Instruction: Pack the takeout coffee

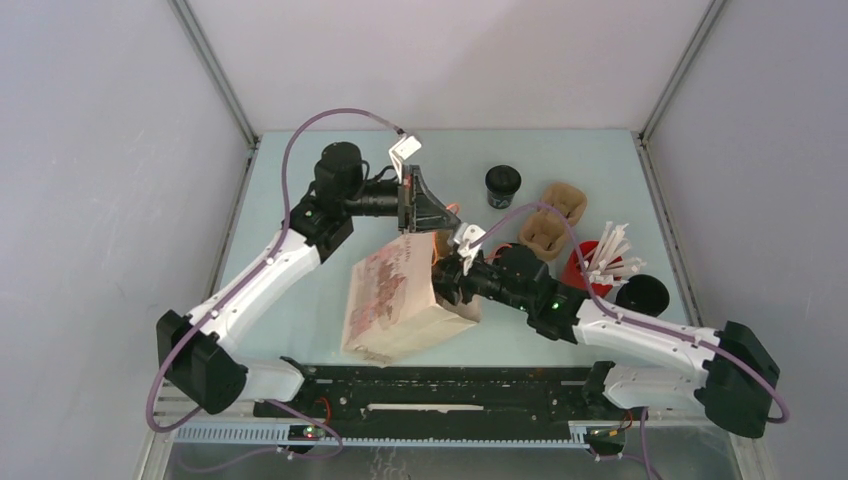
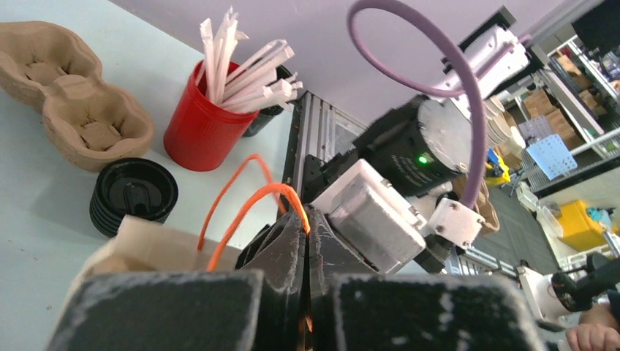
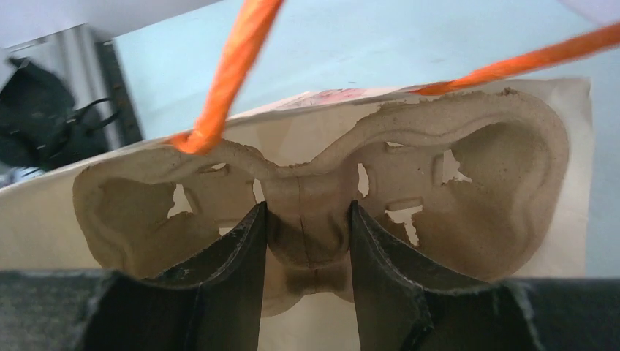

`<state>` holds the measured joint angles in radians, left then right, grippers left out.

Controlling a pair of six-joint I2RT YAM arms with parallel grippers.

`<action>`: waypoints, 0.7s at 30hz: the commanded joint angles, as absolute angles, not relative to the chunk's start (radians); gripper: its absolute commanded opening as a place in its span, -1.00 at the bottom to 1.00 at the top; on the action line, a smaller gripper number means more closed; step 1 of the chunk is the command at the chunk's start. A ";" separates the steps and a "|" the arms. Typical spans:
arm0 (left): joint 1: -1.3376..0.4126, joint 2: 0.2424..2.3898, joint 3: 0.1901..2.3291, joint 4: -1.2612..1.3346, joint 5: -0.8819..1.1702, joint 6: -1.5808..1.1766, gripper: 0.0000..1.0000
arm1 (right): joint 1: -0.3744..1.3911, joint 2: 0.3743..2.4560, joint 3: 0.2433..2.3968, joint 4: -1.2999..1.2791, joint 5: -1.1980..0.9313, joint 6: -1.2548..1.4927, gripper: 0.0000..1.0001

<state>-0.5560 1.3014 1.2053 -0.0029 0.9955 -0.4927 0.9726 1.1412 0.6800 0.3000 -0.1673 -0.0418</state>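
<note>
The takeout coffee, a small black lidded cup, stands at the back of the table; no gripper touches it. A printed paper bag lies on its side mid-table. My left gripper is shut on the bag's orange handle, holding it up. My right gripper is at the bag's mouth, shut on the middle bridge of a brown pulp cup carrier, with the bag's paper right behind it.
A second pulp cup carrier sits right of the coffee. A red cup of white sticks and a black stack of lids stand at the right, close to my right arm. Enclosure walls surround the table.
</note>
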 commanded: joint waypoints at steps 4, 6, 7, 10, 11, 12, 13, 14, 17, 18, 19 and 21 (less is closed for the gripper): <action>-0.568 1.390 1.342 0.064 0.905 -0.573 -1.00 | 0.992 0.958 0.683 0.129 0.227 -0.061 -0.28; -0.566 1.411 1.361 0.066 0.889 -0.581 -0.99 | 0.991 0.918 0.681 0.086 0.272 -0.070 -0.27; -0.564 1.420 1.365 0.065 0.886 -0.587 -0.97 | 0.990 0.912 0.682 0.072 0.281 -0.073 -0.27; -0.557 1.424 1.352 0.038 0.861 -0.599 -0.88 | 1.003 0.928 0.682 0.066 0.289 -0.070 -0.27; -0.552 1.420 1.349 0.014 0.847 -0.596 -0.88 | 1.012 0.937 0.683 0.072 0.294 -0.049 -0.27; -0.548 1.413 1.349 -0.050 0.822 -0.588 -0.84 | 1.022 0.946 0.682 0.080 0.296 -0.025 -0.27; -0.543 1.402 1.352 -0.113 0.793 -0.571 -0.78 | 1.032 0.954 0.682 0.088 0.286 -0.008 -0.28; -0.540 1.388 1.355 -0.174 0.765 -0.545 -0.72 | 1.041 0.962 0.683 0.098 0.282 0.020 -0.28; -0.532 1.323 1.352 -0.325 0.672 -0.469 -0.27 | 1.062 0.996 0.683 0.131 0.266 0.067 -0.28; -0.526 1.300 1.348 -0.360 0.650 -0.459 -0.13 | 1.064 1.004 0.689 0.135 0.265 0.076 -0.27; -0.520 1.277 1.340 -0.388 0.638 -0.453 -0.08 | 1.066 1.013 0.698 0.131 0.269 0.086 -0.28; -0.508 1.226 1.319 -0.417 0.613 -0.445 0.10 | 1.069 1.027 0.714 0.120 0.272 0.088 -0.27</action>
<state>-0.5312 1.3605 1.3102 -0.2928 0.7067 -0.5064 1.0550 1.0096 0.6762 0.0929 0.2539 0.0311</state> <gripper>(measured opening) 0.479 0.488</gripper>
